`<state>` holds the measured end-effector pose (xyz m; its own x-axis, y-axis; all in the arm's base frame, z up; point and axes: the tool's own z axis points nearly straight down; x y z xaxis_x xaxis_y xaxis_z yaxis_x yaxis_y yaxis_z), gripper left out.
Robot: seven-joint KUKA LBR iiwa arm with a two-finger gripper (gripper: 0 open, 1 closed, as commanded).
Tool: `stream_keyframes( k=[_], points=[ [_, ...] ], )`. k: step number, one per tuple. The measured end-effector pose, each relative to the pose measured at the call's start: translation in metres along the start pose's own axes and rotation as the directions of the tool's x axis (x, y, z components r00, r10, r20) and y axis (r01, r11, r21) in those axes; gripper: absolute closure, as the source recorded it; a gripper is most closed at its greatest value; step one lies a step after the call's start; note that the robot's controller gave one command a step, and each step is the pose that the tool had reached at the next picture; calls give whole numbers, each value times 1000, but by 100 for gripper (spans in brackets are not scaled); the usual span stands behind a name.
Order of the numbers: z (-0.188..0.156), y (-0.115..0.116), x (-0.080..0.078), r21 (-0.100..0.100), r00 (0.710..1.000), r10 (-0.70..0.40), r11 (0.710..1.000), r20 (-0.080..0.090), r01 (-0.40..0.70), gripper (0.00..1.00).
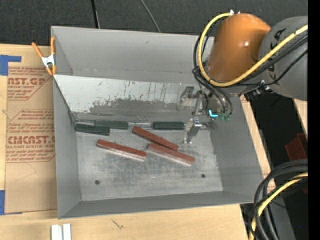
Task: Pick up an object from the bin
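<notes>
My gripper [190, 134] hangs over the right part of the bin floor, fingers pointing down with nothing visible between them. Just left of its tips lies a dark green bar [168, 126] along the back wall. Below the tips lie two reddish-brown bars: a short one [154, 138] slanting down to the right and a longer one [171, 155] whose right end sits under the gripper. The fingertips are close above these bars; I cannot tell whether they touch.
Another reddish-brown bar [121, 149] lies at the centre left. Two more dark green bars [92, 129] [116, 125] rest along the back wall at the left. The arm's orange cover and cables stand above the bin's right wall.
</notes>
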<state>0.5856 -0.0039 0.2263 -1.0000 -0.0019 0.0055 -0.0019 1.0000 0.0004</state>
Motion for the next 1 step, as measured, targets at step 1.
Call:
stream_keyframes(
  k=[1],
  points=[
    [-4,0,-2,0,1000,0,1000,8,0,0]
  ],
)
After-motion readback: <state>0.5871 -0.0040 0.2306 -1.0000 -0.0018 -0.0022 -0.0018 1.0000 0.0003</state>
